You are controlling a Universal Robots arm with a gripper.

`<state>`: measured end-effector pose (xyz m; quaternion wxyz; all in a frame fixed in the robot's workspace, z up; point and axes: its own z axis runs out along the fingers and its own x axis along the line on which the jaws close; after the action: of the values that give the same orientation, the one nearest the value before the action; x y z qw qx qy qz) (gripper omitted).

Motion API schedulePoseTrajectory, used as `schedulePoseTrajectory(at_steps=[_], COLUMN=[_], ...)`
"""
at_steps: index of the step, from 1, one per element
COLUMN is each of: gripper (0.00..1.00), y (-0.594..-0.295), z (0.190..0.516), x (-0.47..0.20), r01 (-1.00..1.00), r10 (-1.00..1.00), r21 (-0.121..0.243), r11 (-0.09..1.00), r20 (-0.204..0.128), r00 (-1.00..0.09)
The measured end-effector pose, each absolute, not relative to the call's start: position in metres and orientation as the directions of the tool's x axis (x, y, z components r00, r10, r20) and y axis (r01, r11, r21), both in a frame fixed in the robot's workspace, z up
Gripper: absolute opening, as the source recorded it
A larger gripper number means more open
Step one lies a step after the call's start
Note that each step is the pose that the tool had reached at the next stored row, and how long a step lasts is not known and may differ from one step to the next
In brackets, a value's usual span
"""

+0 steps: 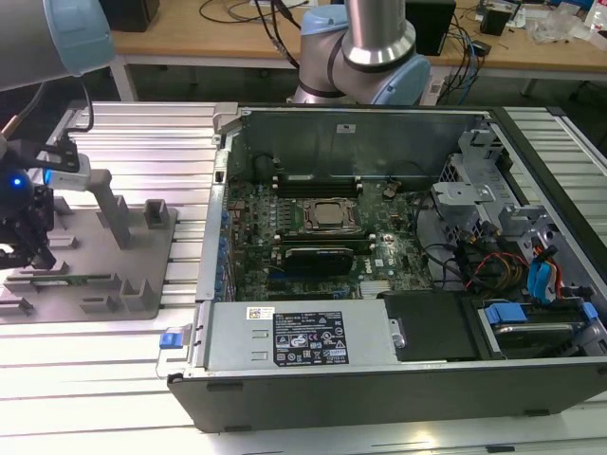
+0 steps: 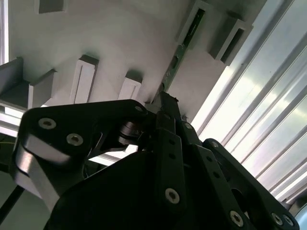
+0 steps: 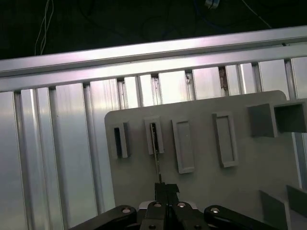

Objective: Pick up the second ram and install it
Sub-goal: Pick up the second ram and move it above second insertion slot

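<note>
The second ram (image 3: 155,151) is a thin green stick seen edge-on, standing in a slot of the grey holder plate (image 3: 201,191). In the second wrist view the ram (image 2: 178,56) runs from a grey slot block down to my fingertips. My gripper (image 3: 166,188) has its black fingers (image 2: 169,115) pressed together on the near end of the stick. In the exterior view the gripper (image 1: 24,251) hangs low over the holder plate (image 1: 104,248) at the exterior view's left, well away from the open computer case.
The open computer case (image 1: 379,360) lies in the middle with the green motherboard (image 1: 379,248), its processor socket (image 1: 329,216) and dark memory slots (image 1: 313,180). Upright grey blocks (image 1: 118,216) stand on the holder plate. Ribbed aluminium table (image 1: 142,142) surrounds everything.
</note>
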<state>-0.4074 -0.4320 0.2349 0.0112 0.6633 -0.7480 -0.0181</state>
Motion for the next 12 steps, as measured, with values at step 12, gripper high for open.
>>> schedulePoseTrajectory(at_steps=[12], gripper=[0.14], y=[-0.4332], z=[0.2279], x=[-0.4088], r01=[-0.996], r10=[-0.997], r21=[0.042], r11=[0.079], r20=[-0.007], r00=[-0.079])
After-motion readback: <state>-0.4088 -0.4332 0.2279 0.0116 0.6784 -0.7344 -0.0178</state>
